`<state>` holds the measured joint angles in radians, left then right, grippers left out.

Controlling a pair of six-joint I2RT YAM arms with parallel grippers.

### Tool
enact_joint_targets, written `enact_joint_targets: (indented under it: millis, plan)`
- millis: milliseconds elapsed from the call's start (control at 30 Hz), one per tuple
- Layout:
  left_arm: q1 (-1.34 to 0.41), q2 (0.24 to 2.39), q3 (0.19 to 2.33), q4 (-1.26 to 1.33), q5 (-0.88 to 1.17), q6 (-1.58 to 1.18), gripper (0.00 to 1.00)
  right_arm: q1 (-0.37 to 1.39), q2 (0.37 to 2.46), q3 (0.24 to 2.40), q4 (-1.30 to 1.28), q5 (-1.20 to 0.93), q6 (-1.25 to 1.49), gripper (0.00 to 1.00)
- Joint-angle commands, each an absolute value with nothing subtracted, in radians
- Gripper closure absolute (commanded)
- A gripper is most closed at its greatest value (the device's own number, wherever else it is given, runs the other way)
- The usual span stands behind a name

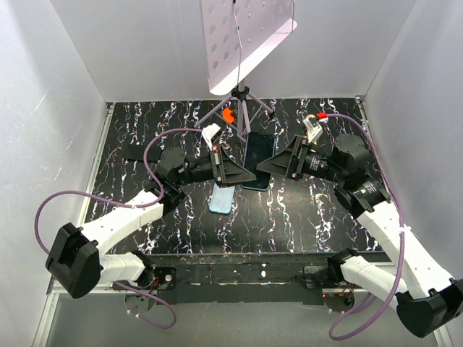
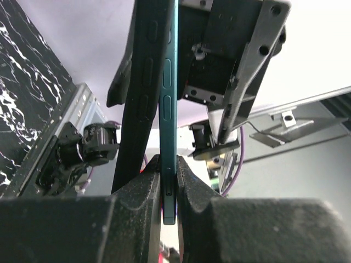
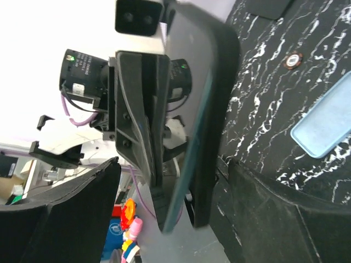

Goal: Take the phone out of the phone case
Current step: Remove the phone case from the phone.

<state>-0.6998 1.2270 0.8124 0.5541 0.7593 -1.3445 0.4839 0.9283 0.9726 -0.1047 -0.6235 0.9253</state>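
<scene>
The case [image 1: 222, 199] lies flat on the desk [image 1: 304, 217], empty. The phone [image 1: 257, 148] is up in the air just behind it, pinched tight by the left hand [image 2: 169, 175]. The right hand [image 1: 269, 165] is at its other side, fingers spread wide, maybe not touching. A stand [image 1: 242, 108] is behind.

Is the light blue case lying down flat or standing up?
Lying flat. The light blue case rests with its broad face on the black table. The right wrist view also shows it flat on that surface.
</scene>
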Motion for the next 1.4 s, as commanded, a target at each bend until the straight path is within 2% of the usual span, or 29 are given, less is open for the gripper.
enact_joint_targets:
  millis: [0, 67, 133, 267, 300, 567, 733, 833, 900, 967, 1000, 1033, 1100, 1133, 1200, 1267, 1367]
  plan:
    - [-0.657, 1.125, 0.807, 0.601, 0.695, -1.359, 1.0, 0.469, 0.858, 1.014, -0.192, -0.559, 0.87, 0.15]
    - [-0.641, 1.089, 0.793, 0.584, 0.661, -1.364, 1.0, 0.469, 0.806, 0.979, -0.186, -0.52, 0.877, 0.16]
    - [-0.627, 1.062, 0.773, 0.571, 0.632, -1.373, 1.0, 0.469, 0.76, 0.912, -0.111, -0.496, 0.914, 0.21]
    - [-0.621, 1.04, 0.744, 0.612, 0.597, -1.426, 1.0, 0.476, 0.779, 0.874, -0.075, -0.521, 0.922, 0.45]
    - [-0.621, 1.043, 0.739, 0.627, 0.592, -1.442, 1.0, 0.479, 0.79, 0.874, -0.058, -0.541, 0.926, 0.47]
    - [-0.621, 1.06, 0.73, 0.681, 0.591, -1.502, 1.0, 0.589, 0.887, 0.893, 0.049, -0.546, 0.92, 0.48]
    - [-0.621, 1.066, 0.733, 0.704, 0.598, -1.52, 1.0, 0.617, 0.919, 0.89, 0.089, -0.523, 0.931, 0.55]
    - [-0.621, 1.069, 0.718, 0.718, 0.598, -1.54, 1.0, 0.624, 0.943, 0.891, 0.139, -0.534, 0.945, 0.66]
    - [-0.621, 1.074, 0.707, 0.741, 0.598, -1.561, 1.0, 0.634, 0.971, 0.887, 0.184, -0.548, 0.951, 0.77]
    - [-0.621, 1.084, 0.701, 0.767, 0.603, -1.584, 1.0, 0.635, 0.992, 0.877, 0.209, -0.543, 0.95, 0.98]
    - [-0.621, 1.088, 0.7, 0.77, 0.609, -1.594, 1.0, 0.637, 0.996, 0.871, 0.2, -0.52, 0.946, 0.99]
    - [-0.621, 1.091, 0.699, 0.772, 0.615, -1.598, 1.0, 0.637, 0.985, 0.888, 0.116, -0.405, 0.922, 0.99]
    - [-0.621, 1.082, 0.695, 0.75, 0.624, -1.589, 1.0, 0.643, 0.992, 0.975, -0.349, -0.068, 0.873, 0.99]
    - [-0.621, 1.072, 0.692, 0.724, 0.624, -1.583, 1.0, 0.643, 1.006, 1.017, -0.477, 0.1, 0.865, 0.99]
    - [-0.621, 1.062, 0.68, 0.684, 0.626, -1.572, 1.0, 0.637, 1.005, 1.014, -0.564, 0.275, 0.829, 0.99]
    - [-0.62, 1.058, 0.658, 0.675, 0.632, -1.575, 1.0, 0.615, 0.98, 0.967, -0.545, 0.298, 0.799, 0.99]
    - [-0.614, 1.04, 0.63, 0.638, 0.624, -1.556, 1.0, 0.566, 0.939, 0.902, -0.509, 0.215, 0.793, 0.99]
